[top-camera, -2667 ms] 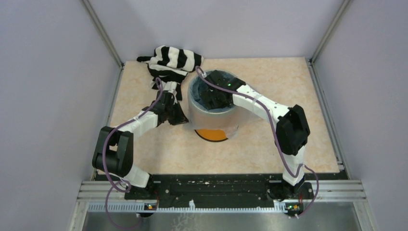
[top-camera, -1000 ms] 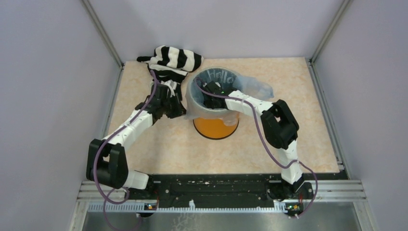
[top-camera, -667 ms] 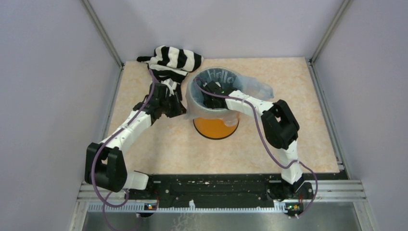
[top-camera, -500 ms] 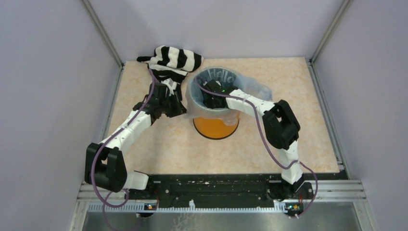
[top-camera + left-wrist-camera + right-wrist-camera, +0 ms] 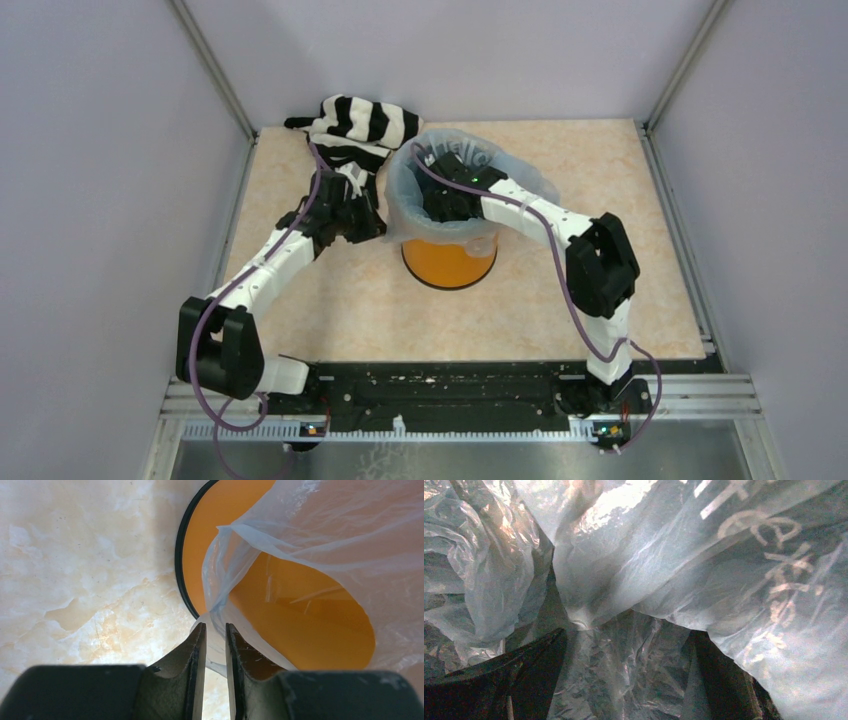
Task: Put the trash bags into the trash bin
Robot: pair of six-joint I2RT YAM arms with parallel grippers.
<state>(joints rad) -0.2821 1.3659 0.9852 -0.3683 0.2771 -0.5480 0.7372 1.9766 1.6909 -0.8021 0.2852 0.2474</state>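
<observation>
The orange trash bin (image 5: 448, 262) stands mid-table. The light-blue trash bag (image 5: 462, 152) with white "Hello" lettering lines its mouth and hangs over the rim. My left gripper (image 5: 378, 228) is at the bin's left side. In the left wrist view it (image 5: 214, 630) is part open at a hanging edge of the bag (image 5: 325, 530), next to the orange wall (image 5: 300, 620). My right gripper (image 5: 447, 205) reaches down inside the bin. In the right wrist view it (image 5: 629, 647) is open, its fingers wide apart against crinkled bag plastic (image 5: 649, 555).
A black-and-white striped cloth (image 5: 360, 125) lies at the back left, just behind my left arm. Grey walls close in the left, right and back. A metal rail (image 5: 450, 395) runs along the near edge.
My right arm is still inside the bin. The bag flap still hangs out to the right. My left gripper has risen.
</observation>
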